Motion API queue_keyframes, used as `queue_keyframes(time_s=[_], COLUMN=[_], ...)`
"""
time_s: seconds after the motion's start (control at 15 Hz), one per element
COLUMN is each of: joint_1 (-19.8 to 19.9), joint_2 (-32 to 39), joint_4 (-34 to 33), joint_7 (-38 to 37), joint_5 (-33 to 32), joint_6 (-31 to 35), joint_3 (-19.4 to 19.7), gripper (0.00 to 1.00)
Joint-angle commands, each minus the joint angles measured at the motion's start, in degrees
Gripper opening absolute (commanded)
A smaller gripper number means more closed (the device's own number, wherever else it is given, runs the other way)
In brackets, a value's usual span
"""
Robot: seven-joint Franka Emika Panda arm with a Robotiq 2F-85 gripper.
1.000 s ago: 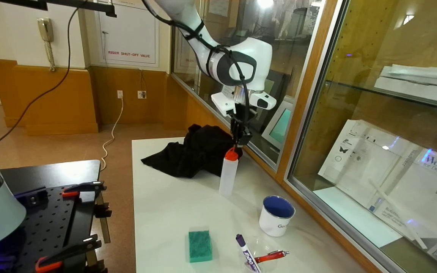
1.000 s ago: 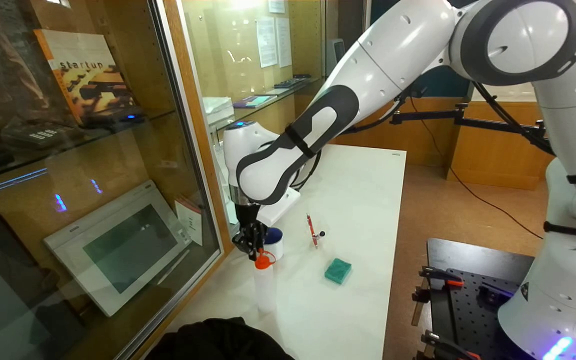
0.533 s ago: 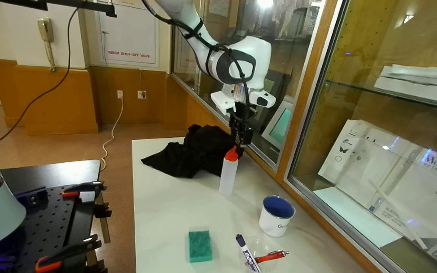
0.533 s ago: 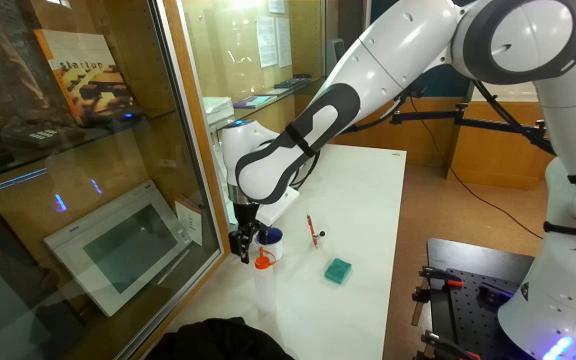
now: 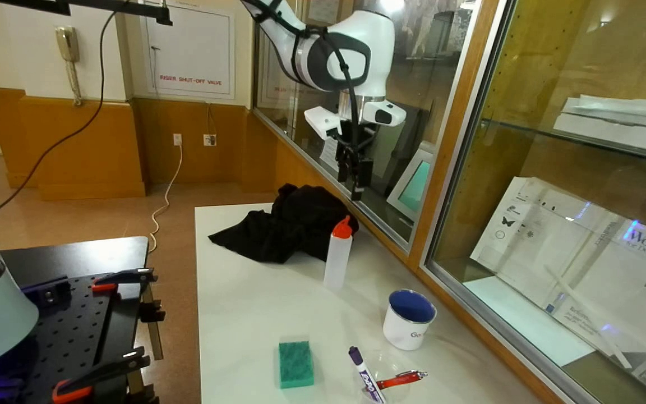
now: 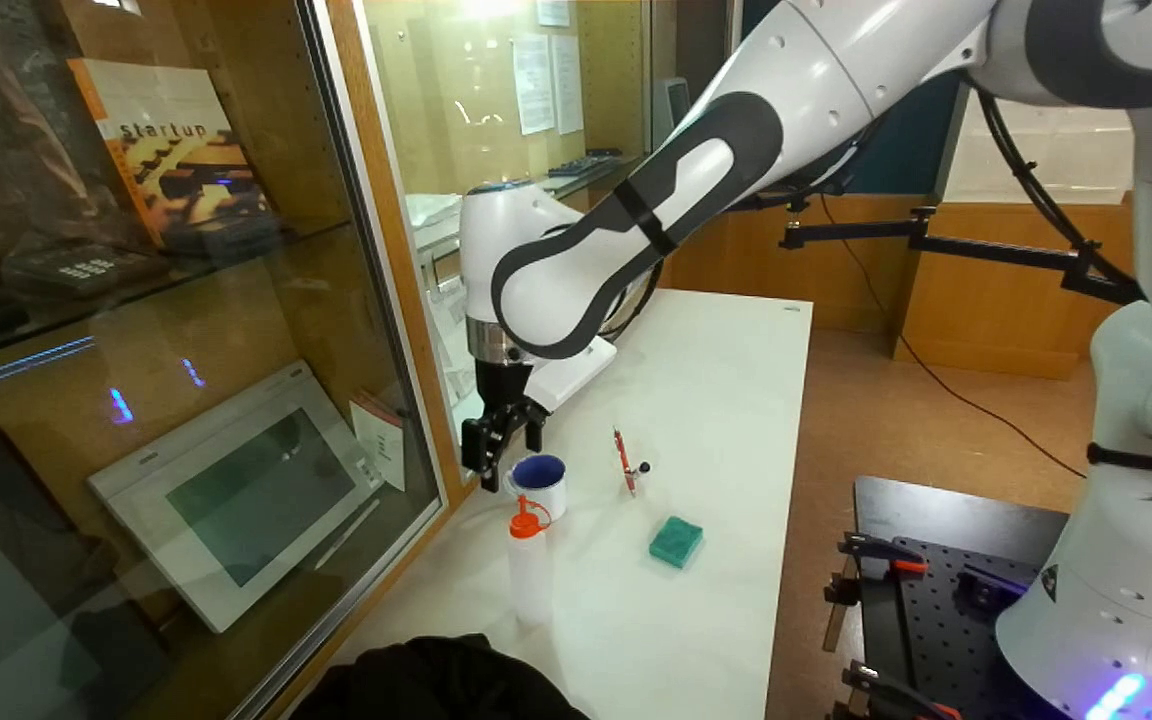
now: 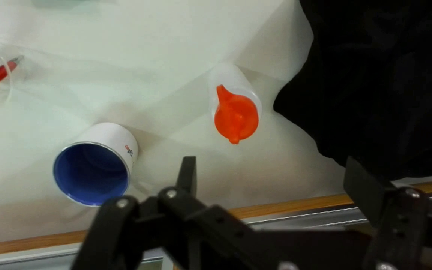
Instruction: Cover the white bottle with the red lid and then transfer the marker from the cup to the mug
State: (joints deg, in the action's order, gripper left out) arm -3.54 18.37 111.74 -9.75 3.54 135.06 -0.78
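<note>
The white bottle (image 5: 337, 264) stands upright on the table. On its top sits the red lid (image 7: 237, 117), whose looped strap shows in an exterior view beside the narrow tip. My gripper (image 7: 270, 163) hangs above and clear of the lid, its jaws wide apart with nothing between them; in an exterior view the gripper (image 6: 512, 465) is over the table's glass-case side. The marker (image 5: 365, 373), white with a dark purple cap, leans in the clear cup (image 7: 11, 84). The mug (image 5: 410, 325), white outside and blue inside, stands between bottle and cup.
A red pen (image 5: 401, 379) shares the cup with the marker. A green sponge (image 5: 296, 365) lies on the table. Black cloth (image 7: 369, 82) is heaped close to the bottle. The glass case's wooden edge (image 7: 294, 205) runs along the table beneath the gripper.
My gripper has opened, let go of the red lid and risen well above the bottle. Lid and bottle stay where they were; mug, cup and pens have not moved.
</note>
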Motion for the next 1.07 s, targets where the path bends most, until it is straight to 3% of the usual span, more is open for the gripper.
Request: queue_keyframes(time_s=[0.0, 0.33, 0.6, 0.8, 1.0], joint_1=[0.02, 1.93, 5.54, 8.57, 11.11], joint_2=[-9.19, -15.75, -16.73, -14.57, -11.72], joint_4=[10.2, 20.7, 26.02, 26.15, 24.38], joint_7=[-4.45, -11.83, -16.14, -17.63, -17.16], joint_5=[0.18, -0.65, 0.88, 4.2, 10.77], joint_6=[2.92, 12.65, 20.3, 21.16, 18.01], joint_3=[0.84, 3.47, 6.6, 8.79, 10.13], gripper=[1.0, 1.0, 1.0, 1.0, 1.0])
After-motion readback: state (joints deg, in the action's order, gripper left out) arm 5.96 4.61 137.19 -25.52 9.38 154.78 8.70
